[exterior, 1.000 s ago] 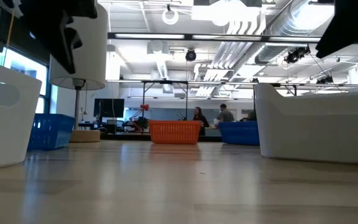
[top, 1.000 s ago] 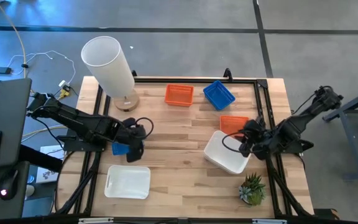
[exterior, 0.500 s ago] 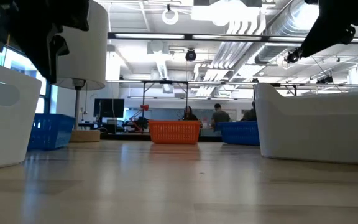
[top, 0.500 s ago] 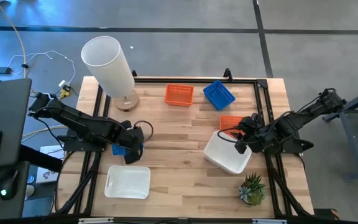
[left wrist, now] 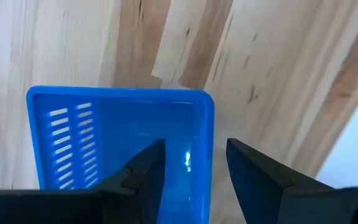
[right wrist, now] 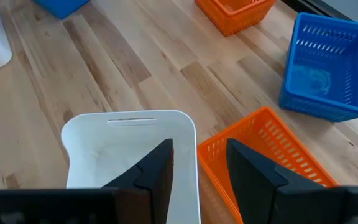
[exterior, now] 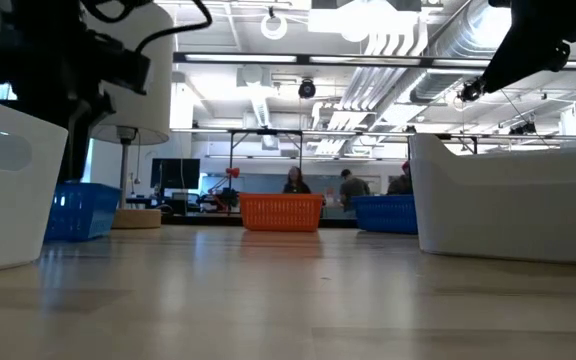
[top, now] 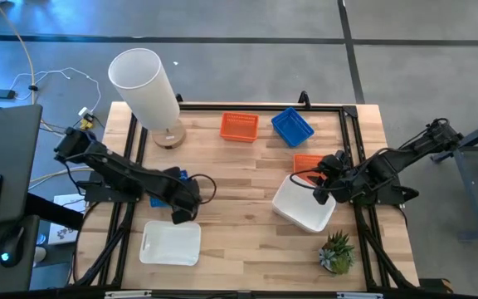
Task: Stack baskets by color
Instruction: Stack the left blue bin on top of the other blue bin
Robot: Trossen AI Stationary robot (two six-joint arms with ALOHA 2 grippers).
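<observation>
Left hand (top: pixel 186 202), fingers parted astride a blue basket's (left wrist: pixel 120 146) wall, has come down, the basket still on the table; right hand (top: pixel 326 184), likewise parted, straddles the white basket's (top: pixel 299 205) rim unchanged.

On the wooden counter (top: pixel 239 178) we find the tall white cylinder lamp (top: pixel 146 90) at the far left corner. Right of it along the far edge sit an orange mesh basket (top: pixel 239 126), then a blue mesh basket (top: pixel 292 126). Nearer on the right, a second orange mesh basket (top: pixel 308 163) lies just behind a white plastic basket (top: pixel 301 204), with the small potted green plant (top: pixel 336 252) in front. Another white plastic basket (top: pixel 171 242) sits near left, behind it a third blue mesh basket (left wrist: pixel 120 143).
</observation>
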